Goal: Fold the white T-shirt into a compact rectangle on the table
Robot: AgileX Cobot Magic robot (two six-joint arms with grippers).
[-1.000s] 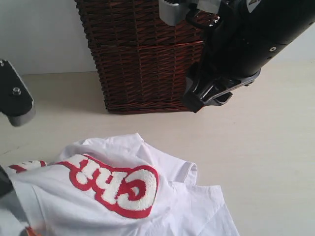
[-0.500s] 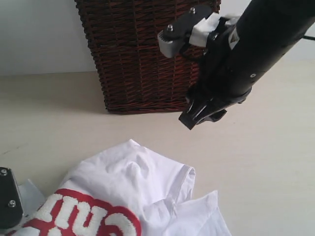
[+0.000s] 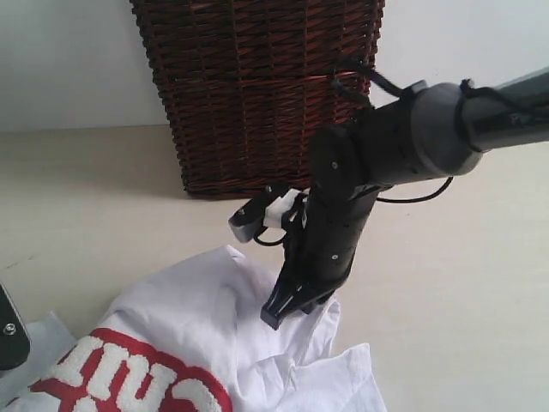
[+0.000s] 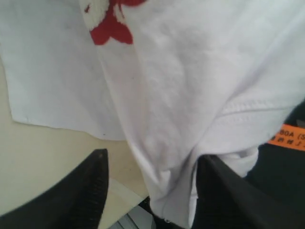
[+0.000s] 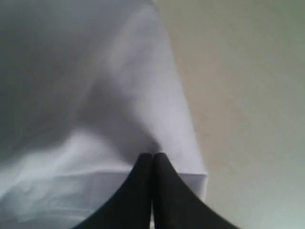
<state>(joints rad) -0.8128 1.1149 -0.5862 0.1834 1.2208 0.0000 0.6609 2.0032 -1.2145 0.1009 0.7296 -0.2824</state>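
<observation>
1. Fingers (image 5: 136,191) of the right gripper (image 5: 152,156) are pressed flat together. In its wrist view we see the white T-shirt (image 5: 119,105) pucker up to their tips at a hemmed edge, so we read this as a pinch on the cloth.
2. In the exterior view we find that gripper (image 3: 280,314) at lower centre of the frame. It points down onto the shirt's right-hand edge, and its dark arm (image 3: 403,146) reaches in from the upper right.
3. The left gripper (image 4: 155,156) stands with its fingers (image 4: 90,191) apart. A hanging fold of the shirt lies between them, and bare table shows between one finger and the cloth, so we take it as not clamped. An orange tag (image 4: 288,138) shows just beside the other finger.
4. In the exterior view we see only a dark sliver of the left gripper (image 3: 10,330) at the lower left edge.
5. The white T-shirt (image 3: 197,318) lies crumpled on the table (image 3: 446,283) across the lower left and lower centre. Its red-outlined lettering (image 3: 129,386) sits at the bottom edge.
6. A dark brown wicker basket (image 3: 257,86) stands on the table at upper centre, apart from the shirt.
</observation>
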